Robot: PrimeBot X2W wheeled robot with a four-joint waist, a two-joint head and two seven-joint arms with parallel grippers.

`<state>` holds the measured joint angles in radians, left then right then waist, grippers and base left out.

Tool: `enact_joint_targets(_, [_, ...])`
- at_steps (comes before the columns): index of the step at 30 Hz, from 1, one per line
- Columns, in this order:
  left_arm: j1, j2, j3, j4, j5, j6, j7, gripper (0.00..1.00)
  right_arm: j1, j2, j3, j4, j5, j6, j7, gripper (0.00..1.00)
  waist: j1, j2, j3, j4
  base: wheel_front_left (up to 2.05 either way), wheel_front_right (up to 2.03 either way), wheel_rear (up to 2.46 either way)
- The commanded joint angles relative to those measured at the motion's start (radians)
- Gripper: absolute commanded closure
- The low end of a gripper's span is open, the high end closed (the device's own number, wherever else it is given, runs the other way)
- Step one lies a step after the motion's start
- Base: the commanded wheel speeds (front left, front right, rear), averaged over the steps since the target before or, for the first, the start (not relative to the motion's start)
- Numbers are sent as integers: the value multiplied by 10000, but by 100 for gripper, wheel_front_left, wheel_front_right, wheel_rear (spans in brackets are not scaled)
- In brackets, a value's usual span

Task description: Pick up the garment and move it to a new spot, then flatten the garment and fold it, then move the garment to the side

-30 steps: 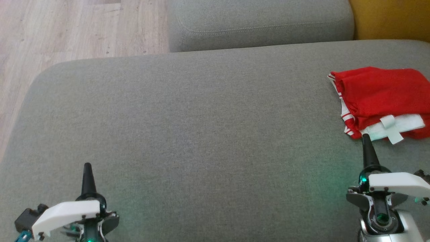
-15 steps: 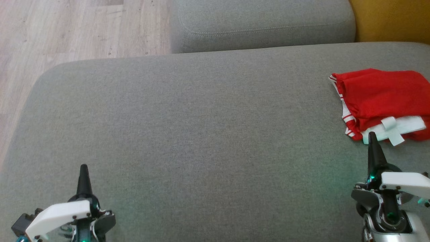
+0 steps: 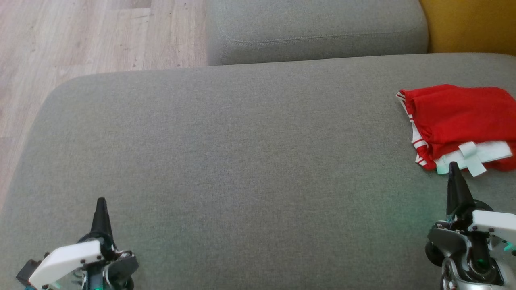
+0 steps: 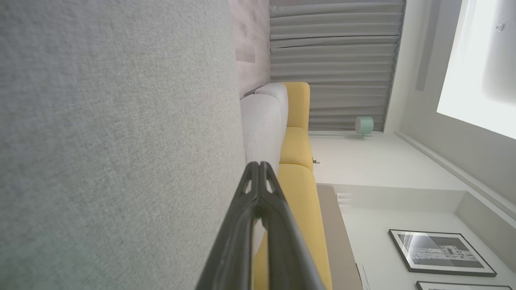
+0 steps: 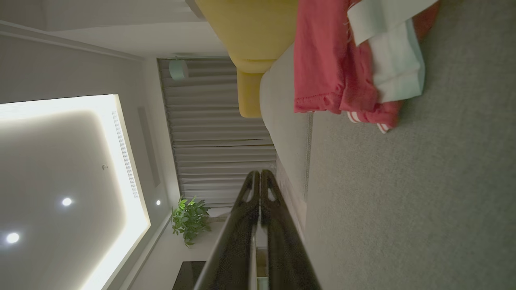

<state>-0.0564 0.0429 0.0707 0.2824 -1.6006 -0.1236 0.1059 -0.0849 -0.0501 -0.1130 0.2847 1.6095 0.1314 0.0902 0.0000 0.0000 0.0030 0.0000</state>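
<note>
Both the left end effector [image 3: 100, 199] and right end effector [image 3: 452, 164] are closed, empty; garment [image 3: 459, 108] lies on cushion [image 3: 242, 141].

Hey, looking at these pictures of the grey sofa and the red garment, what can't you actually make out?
- The red garment: its right part is cut off by the head view's right edge, and the right wrist view's top edge cuts it too.
- Its type: it lies in bunched layers that hide its shape.
- The right hand: in the head view its tip overlaps the garment's near edge; touching or above, cannot tell.
</note>
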Motion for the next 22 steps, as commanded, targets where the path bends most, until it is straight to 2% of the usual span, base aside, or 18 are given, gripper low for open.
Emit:
enact_joint_targets(1, [-517,74,430,-369,-82,-71,71,100,-216,-117,150,-407,122,-7,104,100,0,0,1,0,0,0,0])
enact_joint_targets(22, [-517,74,429,-370,-82,-71,71,100,-219,-89,109,-405,88,-7,136,100,0,0,1,0,0,0,0])
